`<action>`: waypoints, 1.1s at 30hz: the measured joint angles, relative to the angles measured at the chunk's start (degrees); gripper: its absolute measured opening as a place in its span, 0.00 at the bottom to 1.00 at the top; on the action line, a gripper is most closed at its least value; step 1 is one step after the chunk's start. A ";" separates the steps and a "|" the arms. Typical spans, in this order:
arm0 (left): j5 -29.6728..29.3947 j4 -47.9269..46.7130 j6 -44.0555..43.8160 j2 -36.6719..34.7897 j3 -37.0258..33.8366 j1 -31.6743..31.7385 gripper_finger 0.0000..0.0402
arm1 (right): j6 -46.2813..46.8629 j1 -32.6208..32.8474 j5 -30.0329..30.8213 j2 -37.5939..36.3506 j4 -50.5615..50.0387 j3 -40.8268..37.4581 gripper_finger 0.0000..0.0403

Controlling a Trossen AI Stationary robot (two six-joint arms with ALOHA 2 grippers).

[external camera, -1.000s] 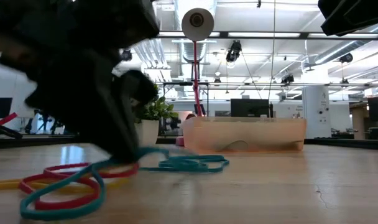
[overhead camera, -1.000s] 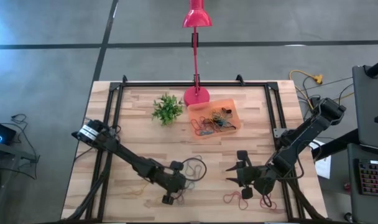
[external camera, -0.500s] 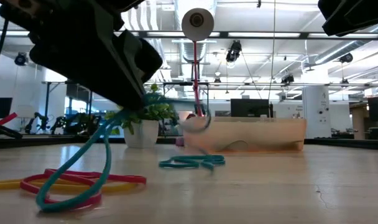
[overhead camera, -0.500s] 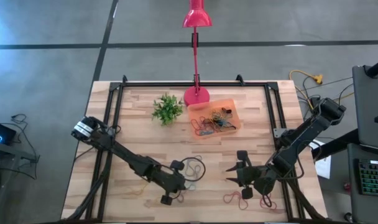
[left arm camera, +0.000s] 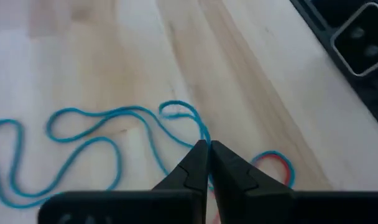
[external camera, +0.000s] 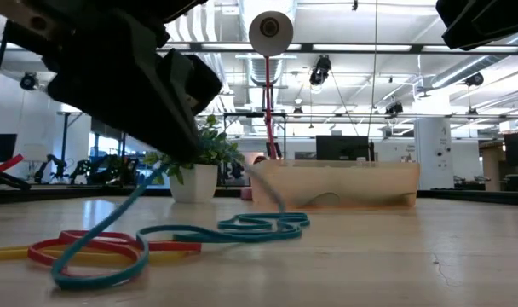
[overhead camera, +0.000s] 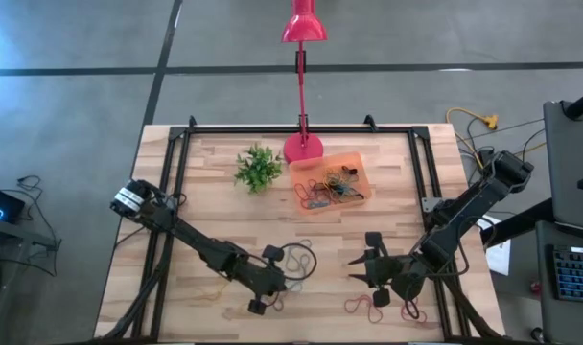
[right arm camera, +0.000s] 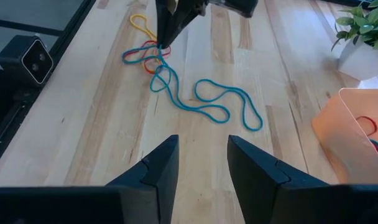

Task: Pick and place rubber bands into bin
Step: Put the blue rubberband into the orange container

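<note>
1. High view: take the shallow translucent orange plastic bin [overhead camera: 332, 181] as your landmark. It sits beside the round pink lamp base [overhead camera: 302, 148] and already has a tangle of mixed-colour rubber bands in it. Your left gripper [overhead camera: 282, 283] is well off from the bin toward the near edge of the wooden table [overhead camera: 387, 220], with thin loops lying around it. The right gripper [overhead camera: 361, 271] waits on the same near side, a red band [overhead camera: 366, 307] by it.

2. Low view: the left gripper hangs above the tabletop with a long thin teal rubber band [external camera: 216, 232] trailing down from it. Most of that band lies on the wood over a red band [external camera: 89, 243] and a yellow one [external camera: 8, 252], all on the near side of the bin.

3. Left wrist view: jaws clenched tight on the teal strand, nipping a single thickness.

4. Right wrist view: jaws released, nothing between them. The teal band snakes from the left fingertips toward the bin wall.

5. Handling, my guess: it's light, floppy and stretchy, so it'll dangle and could drag the red one along. Pinching one strand works; lift high before heading to the bin.

6. No readable labels or writing anywhere.
</note>
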 joint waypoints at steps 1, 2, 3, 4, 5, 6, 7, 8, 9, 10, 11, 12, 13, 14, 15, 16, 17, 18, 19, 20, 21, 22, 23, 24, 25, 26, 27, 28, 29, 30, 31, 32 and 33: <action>-1.06 0.03 0.33 0.00 0.22 0.00 0.00 | 0.00 -0.01 0.00 0.00 0.00 0.00 0.31; -2.08 0.13 0.69 -0.01 0.46 0.01 0.00 | 0.00 0.00 0.00 0.00 0.00 0.00 0.31; -3.17 0.15 1.46 -0.05 0.70 0.02 0.00 | 0.00 -0.01 0.00 0.00 0.01 0.00 0.31; -4.34 0.04 2.11 -0.07 1.05 0.00 0.00 | 0.00 0.00 0.00 0.00 0.00 0.00 0.31; -5.61 0.09 3.04 -0.09 1.47 0.00 0.00 | 0.01 0.00 -0.02 0.00 0.00 0.00 0.31; -6.96 0.13 3.98 -0.13 1.96 0.02 0.00 | 0.02 -0.01 -0.02 0.00 0.02 0.00 0.31; -8.19 0.21 5.07 -0.21 2.46 0.04 0.00 | 0.00 0.00 -0.02 0.00 0.01 0.00 0.31; -9.27 0.33 6.53 -0.43 2.91 0.07 0.00 | 0.02 0.00 -0.02 0.00 0.02 0.00 0.30; -10.31 0.47 8.04 -0.78 3.33 0.07 0.00 | 0.00 -0.02 -0.02 0.00 0.00 0.00 0.30; -11.11 0.53 9.47 -1.09 3.91 0.13 0.00 | 0.01 -0.01 -0.04 0.00 0.02 0.00 0.30; -11.72 0.69 10.89 -1.37 4.57 0.29 0.00 | 0.00 0.00 -0.04 0.00 0.02 0.00 0.30; -12.09 0.79 12.17 -1.78 5.14 0.43 0.00 | 0.00 0.00 -0.06 0.00 0.02 0.00 0.29; -12.76 0.64 13.48 -2.28 5.67 0.52 0.00 | 0.00 0.00 -0.07 0.00 0.01 0.00 0.29; -13.03 0.54 14.90 -2.79 6.21 0.75 0.00 | 0.00 -0.01 -0.07 0.00 0.00 0.00 0.29; -13.15 0.72 16.30 -3.31 6.70 0.99 0.00 | 0.00 -0.01 -0.09 0.00 0.02 0.00 0.29; -13.54 0.89 17.85 -3.88 7.09 1.31 0.00 | 0.00 0.00 -0.09 0.00 -0.01 0.00 0.29; -14.56 0.84 19.37 -4.39 7.33 1.65 0.00 | 0.00 0.00 -0.11 0.00 -0.02 0.00 0.29; -15.88 0.78 21.01 -4.91 7.55 2.07 0.00 | 0.00 0.00 -0.13 0.00 -0.02 0.00 0.29; -17.34 0.74 22.52 -5.32 7.73 2.57 0.00 | 0.00 0.00 -0.13 0.00 -0.02 0.00 0.29; -18.64 0.72 23.91 -5.80 7.84 3.17 0.00 | 0.00 0.00 -0.13 0.00 -0.04 0.00 0.29; -19.68 0.65 25.11 -6.19 7.94 3.95 0.00 | 0.00 -0.01 -0.15 0.00 -0.04 0.00 0.29; -20.37 0.59 26.19 -6.65 8.05 4.81 0.00 | 0.00 0.00 -0.13 0.00 -0.06 0.00 0.29; -20.54 0.60 27.24 -7.06 8.08 5.82 0.00 | 0.00 -0.01 -0.15 0.00 -0.07 0.00 0.29; -20.57 0.58 27.96 -7.51 8.08 6.96 0.00 | 0.00 -0.01 -0.15 0.00 -0.13 0.00 0.29; -20.60 0.64 28.64 -7.84 8.09 8.10 0.00 | 0.00 0.00 -0.15 0.00 -0.15 0.00 0.29; -20.65 0.74 28.97 -8.10 8.13 9.32 0.00 | -0.01 0.00 -0.15 0.00 -0.21 0.00 0.29; -20.61 0.79 29.72 -8.43 8.13 10.63 0.00 | -0.09 0.00 -0.15 0.00 -0.30 0.00 0.29; -20.63 0.55 30.40 -8.65 8.13 11.87 0.00 | -0.29 0.00 -0.15 0.00 -0.28 0.00 0.29; -20.62 0.65 31.10 -8.73 8.21 13.32 0.00 | -0.46 0.00 -0.15 0.00 -0.31 0.00 0.29; -20.62 0.72 31.86 -8.74 8.54 14.74 0.00 | -0.48 -0.02 -0.15 0.00 -0.29 0.00 0.29; -20.57 0.90 32.54 -8.74 8.83 16.17 0.00 | -0.58 -0.01 -0.15 0.00 -0.32 0.00 0.29; -20.45 0.82 33.09 -8.74 9.11 17.52 0.00 | -0.87 -0.01 -0.15 0.00 -0.33 0.00 0.28; -20.25 0.75 33.35 -8.74 9.49 18.95 0.00 | -0.99 0.00 -0.15 0.00 -0.33 0.00 0.28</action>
